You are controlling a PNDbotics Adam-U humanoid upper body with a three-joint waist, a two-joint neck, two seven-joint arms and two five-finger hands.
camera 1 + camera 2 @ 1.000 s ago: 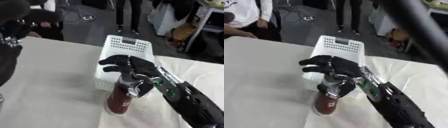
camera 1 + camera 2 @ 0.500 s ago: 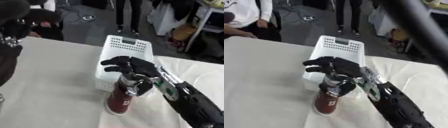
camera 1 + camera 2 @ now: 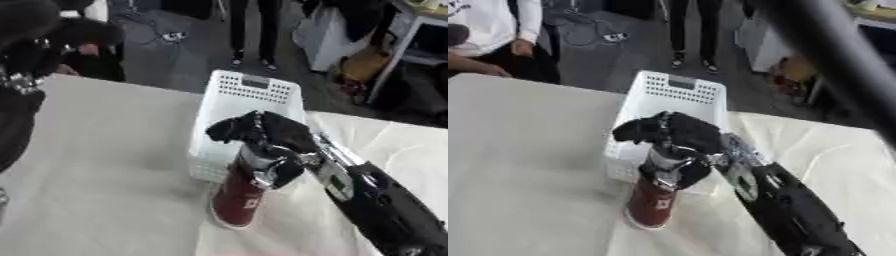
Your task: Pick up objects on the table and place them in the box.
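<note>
Lowered slightly, right hand (image 3: 262,135) closes on red bottle (image 3: 238,197) (white box (image 3: 671,107) behind).

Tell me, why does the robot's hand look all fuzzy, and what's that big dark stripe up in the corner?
In both eye views the right hand on the red bottle looks soft and smeared; in the right eye view a blurred dark bar crosses the top right, too near to be sharp.

Your right arm reaches in from the near right, its robot hand (image 3: 262,137) at centre, fingers curled over and thumb beside the bottle.
</note>
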